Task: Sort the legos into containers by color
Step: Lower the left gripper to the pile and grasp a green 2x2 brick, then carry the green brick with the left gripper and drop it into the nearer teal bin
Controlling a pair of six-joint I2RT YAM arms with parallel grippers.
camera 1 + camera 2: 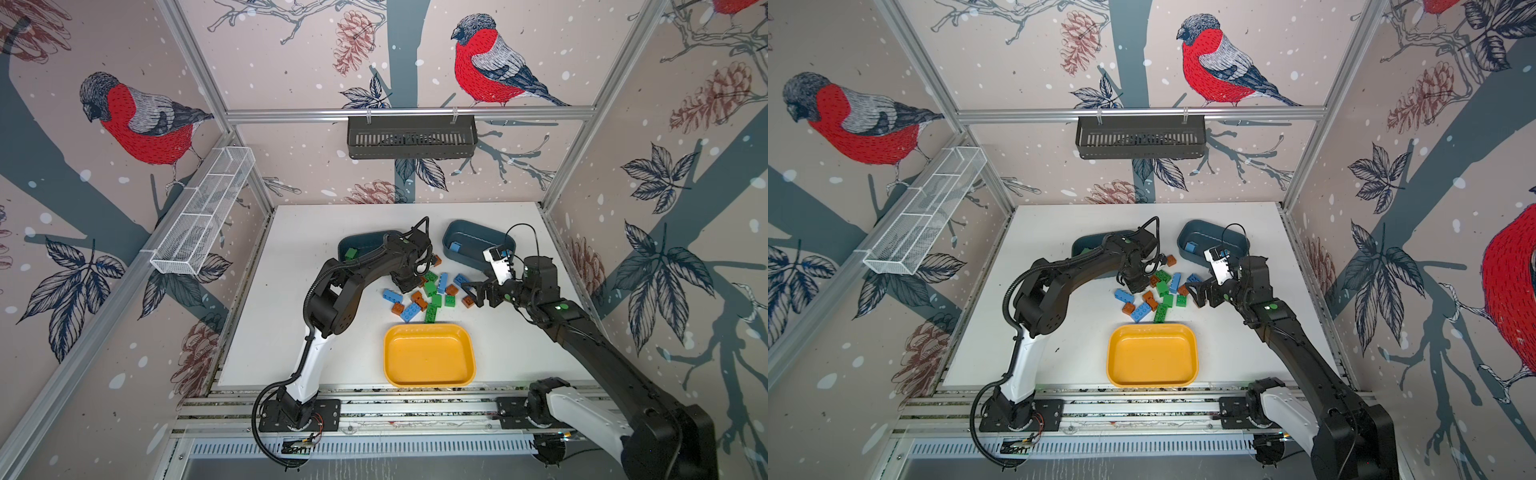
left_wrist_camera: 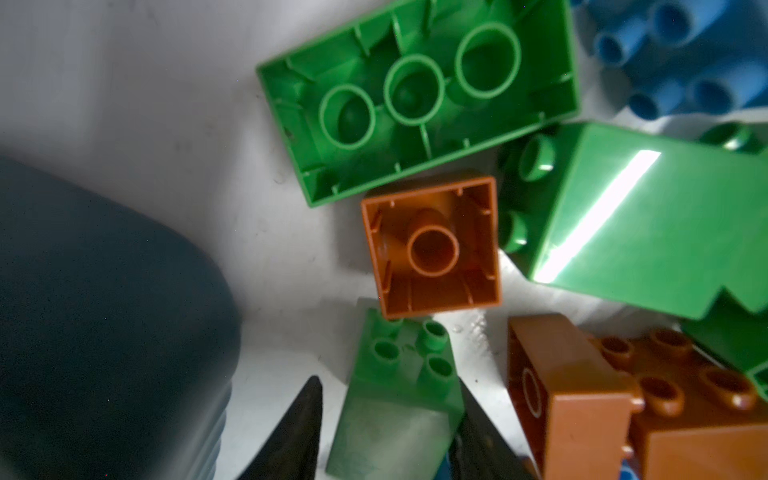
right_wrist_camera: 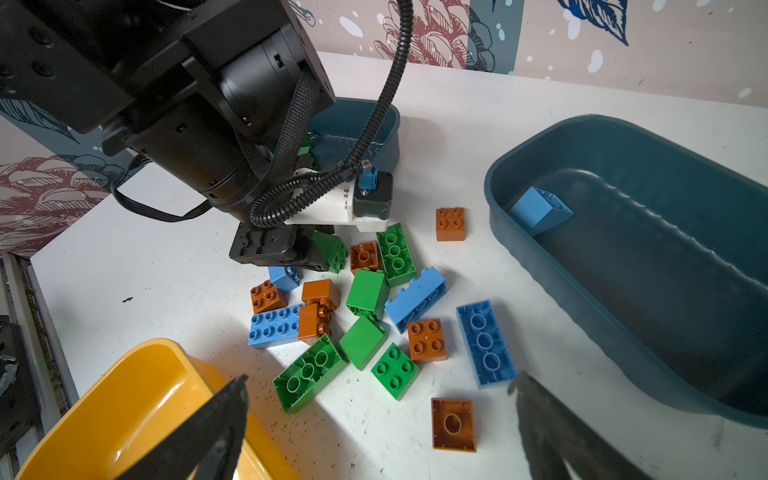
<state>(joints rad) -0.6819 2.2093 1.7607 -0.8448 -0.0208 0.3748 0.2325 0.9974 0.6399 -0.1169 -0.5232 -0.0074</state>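
The legos (image 1: 430, 289) lie in a loose heap at the middle of the table (image 1: 299, 249), green, light blue and brown mixed, some studs up, some upside down. Toward the far edge stand two teal tubs. The left tub (image 1: 362, 241), partly hidden by the left arm, holds a green brick (image 1: 351, 253). The right tub (image 1: 462, 229) holds a light blue brick (image 3: 540, 210) against its end wall. The yellow tray (image 1: 428, 357) sits at the middle of the near edge, just beside the nearest bricks of the heap.

The left fingers (image 2: 295, 428) are down at the left side of the heap, near the left tub, one on each side of a small green brick (image 2: 399, 407). One finger touches it, but a sliver of table shows between the other finger and the brick, so I cannot tell whether it is grasped. An upside-down brown brick (image 2: 432, 245) touches its studded end.

The right fingers (image 3: 208, 432) are released, spread wide with nothing between them. They hover over the right side of the heap, near a lone upside-down brown square (image 3: 453, 424) and a blue oblong (image 3: 485, 343) lying hollow side up. Another brown brick (image 3: 450, 223) sits apart from the heap, between the two tubs
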